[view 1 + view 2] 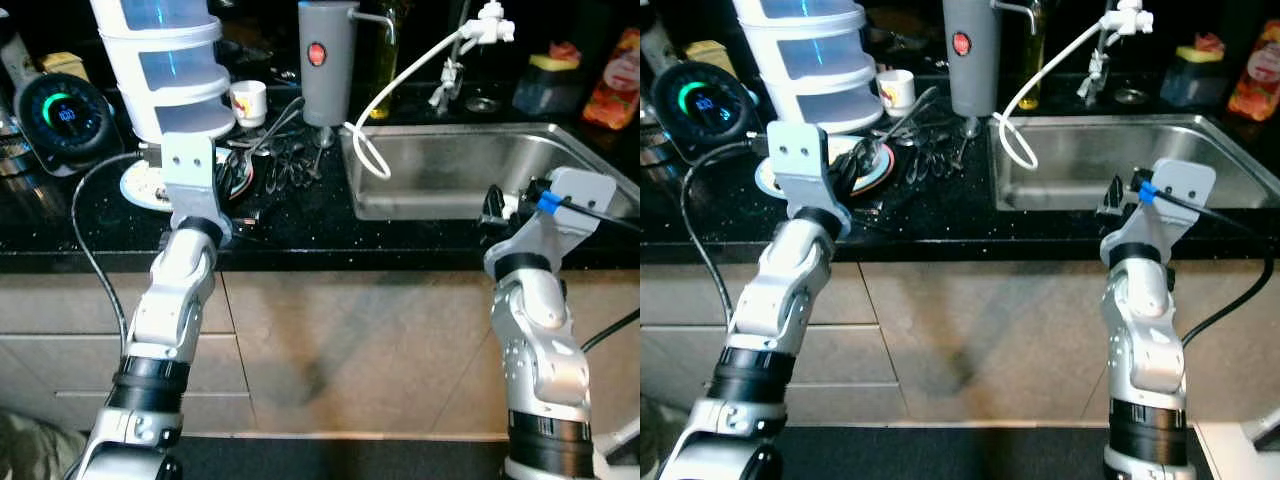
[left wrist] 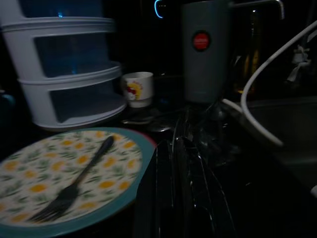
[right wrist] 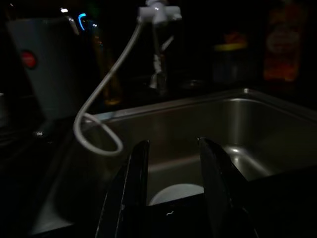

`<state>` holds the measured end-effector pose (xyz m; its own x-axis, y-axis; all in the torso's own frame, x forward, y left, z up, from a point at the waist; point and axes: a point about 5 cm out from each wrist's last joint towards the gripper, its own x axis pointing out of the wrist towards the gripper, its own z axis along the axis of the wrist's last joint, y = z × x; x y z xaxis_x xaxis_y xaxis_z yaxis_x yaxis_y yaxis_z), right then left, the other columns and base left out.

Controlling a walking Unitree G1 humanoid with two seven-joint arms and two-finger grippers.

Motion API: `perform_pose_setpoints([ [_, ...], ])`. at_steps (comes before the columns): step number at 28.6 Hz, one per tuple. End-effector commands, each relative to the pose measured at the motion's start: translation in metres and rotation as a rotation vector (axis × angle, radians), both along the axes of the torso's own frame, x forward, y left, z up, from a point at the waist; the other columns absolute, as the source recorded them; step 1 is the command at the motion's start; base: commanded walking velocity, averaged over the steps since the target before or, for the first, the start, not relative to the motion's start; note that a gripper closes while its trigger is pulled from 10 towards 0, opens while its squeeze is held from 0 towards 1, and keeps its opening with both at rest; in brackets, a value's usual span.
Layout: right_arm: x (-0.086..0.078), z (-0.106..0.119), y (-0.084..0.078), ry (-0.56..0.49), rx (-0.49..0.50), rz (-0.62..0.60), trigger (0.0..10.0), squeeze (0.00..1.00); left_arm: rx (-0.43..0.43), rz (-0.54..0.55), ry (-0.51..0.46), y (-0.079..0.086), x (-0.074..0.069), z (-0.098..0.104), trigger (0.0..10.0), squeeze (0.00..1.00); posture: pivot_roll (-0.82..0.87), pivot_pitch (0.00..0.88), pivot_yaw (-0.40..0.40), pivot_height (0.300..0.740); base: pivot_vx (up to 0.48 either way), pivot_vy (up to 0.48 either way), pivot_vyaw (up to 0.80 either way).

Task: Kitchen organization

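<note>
Above the speckled black stone counter (image 1: 300, 232), the left gripper (image 2: 181, 193), fingers pressed together, moves beside a round flowered plate (image 2: 64, 173) bearing a dark fork (image 2: 74, 181). Over the smooth steel sink (image 3: 198, 129) rim, the right gripper (image 3: 173, 188) holds its fingers spread above a white dish (image 3: 176, 193).

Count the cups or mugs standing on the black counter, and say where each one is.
1. A small white cup with a red print stands at the back of the counter, between the white tiered container and the grey canister. Others may be hidden behind the clutter.
</note>
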<state>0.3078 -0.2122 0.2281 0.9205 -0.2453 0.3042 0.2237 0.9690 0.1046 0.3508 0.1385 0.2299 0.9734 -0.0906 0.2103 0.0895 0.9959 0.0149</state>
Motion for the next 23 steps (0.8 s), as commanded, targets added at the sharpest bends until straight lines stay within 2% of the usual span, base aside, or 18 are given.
perform_pose_setpoints([
  [1,-0.0013,-0.0004,0.0009,0.001,0.006,0.007,10.0,0.00,0.000,0.005,0.024,-0.0002,0.0017,-0.0025,10.0,0.00,-0.01,0.051,0.030,0.740,0.356,-0.319,0.00],
  [5,-0.0011,-0.0003,0.0011,0.000,0.006,0.009,10.0,0.00,0.000,0.007,0.026,0.0002,0.0022,-0.0025,10.0,0.00,0.00,0.050,0.030,0.740,0.348,-0.286,0.00],
  [23,0.0002,0.0003,0.0018,-0.005,0.008,0.015,10.0,0.00,0.015,0.004,0.017,-0.0005,0.0027,-0.0014,10.0,0.00,0.00,0.039,0.031,0.740,0.300,0.000,0.00],
])
